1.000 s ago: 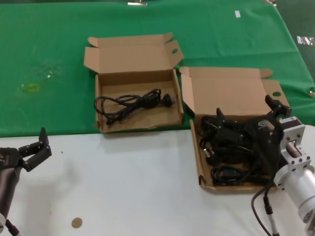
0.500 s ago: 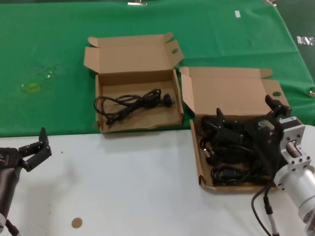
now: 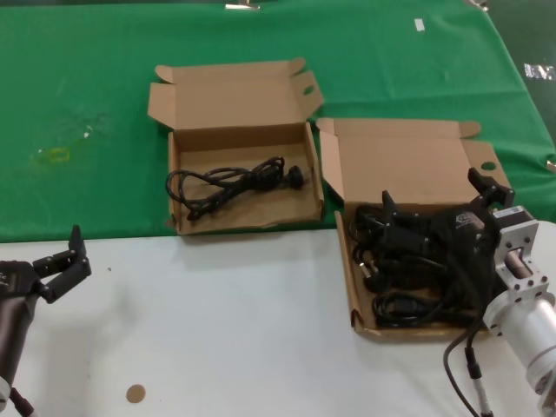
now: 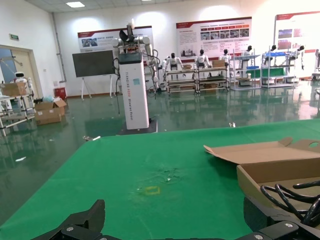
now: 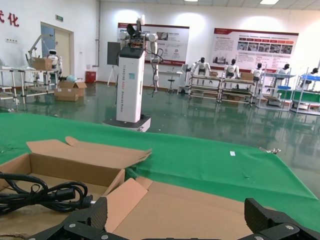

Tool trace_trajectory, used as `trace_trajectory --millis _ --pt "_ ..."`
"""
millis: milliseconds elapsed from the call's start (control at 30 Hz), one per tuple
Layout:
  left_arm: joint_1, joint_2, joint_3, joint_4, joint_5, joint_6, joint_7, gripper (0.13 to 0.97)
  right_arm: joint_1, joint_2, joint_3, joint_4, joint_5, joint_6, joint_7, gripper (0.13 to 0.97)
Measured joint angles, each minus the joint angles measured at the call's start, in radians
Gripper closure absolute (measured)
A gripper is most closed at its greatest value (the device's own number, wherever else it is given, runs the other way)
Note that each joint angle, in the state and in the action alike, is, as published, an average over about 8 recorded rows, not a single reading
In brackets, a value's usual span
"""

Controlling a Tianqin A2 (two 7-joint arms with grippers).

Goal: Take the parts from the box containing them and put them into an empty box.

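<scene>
the right gripper [image 3: 434,208] hung low over the box containing the parts [image 3: 408,165], its fingers spread wide and gripping nothing, one tip above the heap of parts [image 3: 404,269] and the other near the box's far right corner. the left gripper [image 3: 62,261] waited well apart over the white table [image 3: 217,330], released too. one cable [image 3: 230,184] lay loose in the matching box [image 3: 234,104] just beside the first, so that box was no longer empty. by my reading the task was barely begun: one cable moved, and the tangled heap left to go. counted: two boxes, two grippers, one cable delivered; the bundles in the heap overlapped too much to number, though there looked to be several.
</scene>
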Motion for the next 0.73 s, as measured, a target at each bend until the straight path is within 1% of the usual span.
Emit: trace_trajectory --millis 733 --pt "0.000 0.000 0.000 0.000 0.000 0.000 0.000 0.132 0.000 0.000 0.000 0.000 0.000 0.000 0.000 0.129"
